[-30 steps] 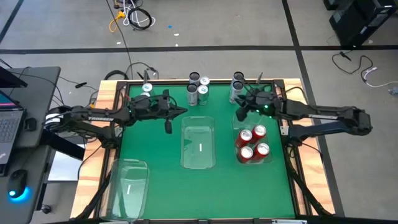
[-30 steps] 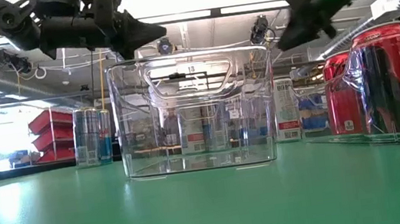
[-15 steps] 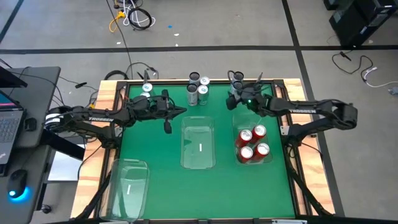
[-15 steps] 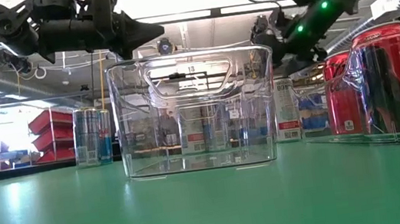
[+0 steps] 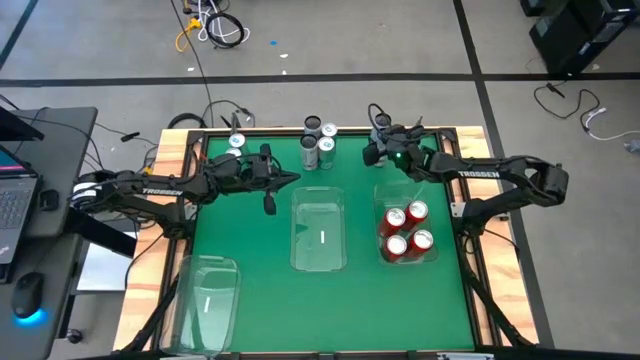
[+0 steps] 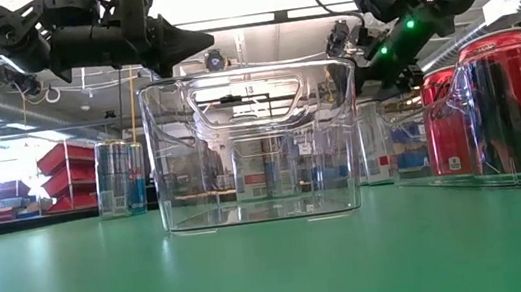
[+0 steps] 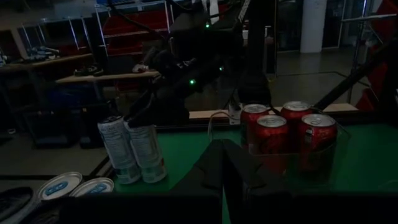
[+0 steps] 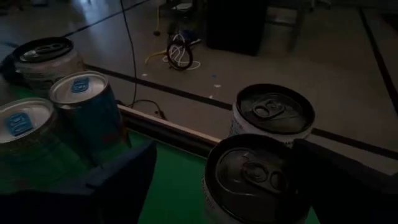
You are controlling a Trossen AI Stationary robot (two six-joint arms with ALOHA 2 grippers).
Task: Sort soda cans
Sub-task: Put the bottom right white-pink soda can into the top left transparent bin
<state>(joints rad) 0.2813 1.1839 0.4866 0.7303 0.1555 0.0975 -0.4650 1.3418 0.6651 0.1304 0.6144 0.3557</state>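
Two white soda cans with dark tops (image 8: 273, 115) (image 8: 249, 174) stand at the table's far right. My right gripper (image 8: 221, 155) hangs open over them, slanting down, with one finger on each side of the nearer can. Two silver cans with pale tops (image 5: 318, 140) stand at the far middle, and one more (image 5: 236, 142) at the far left. Several red cans (image 5: 405, 232) stand in a clear bin (image 5: 436, 250) on the right. My left gripper (image 5: 272, 192) hovers shut and level over the table's left half, holding nothing.
An empty clear bin (image 5: 320, 235) stands in the table's middle and another (image 5: 205, 300) at the near left corner. A wooden rim (image 5: 330, 130) frames the green mat. Cables lie on the floor beyond the far edge.
My right gripper has moved from above the red cans' bin toward the far edge and downward, tipping its fingers down onto the two dark-topped cans, and has opened. The cans have kept their places.
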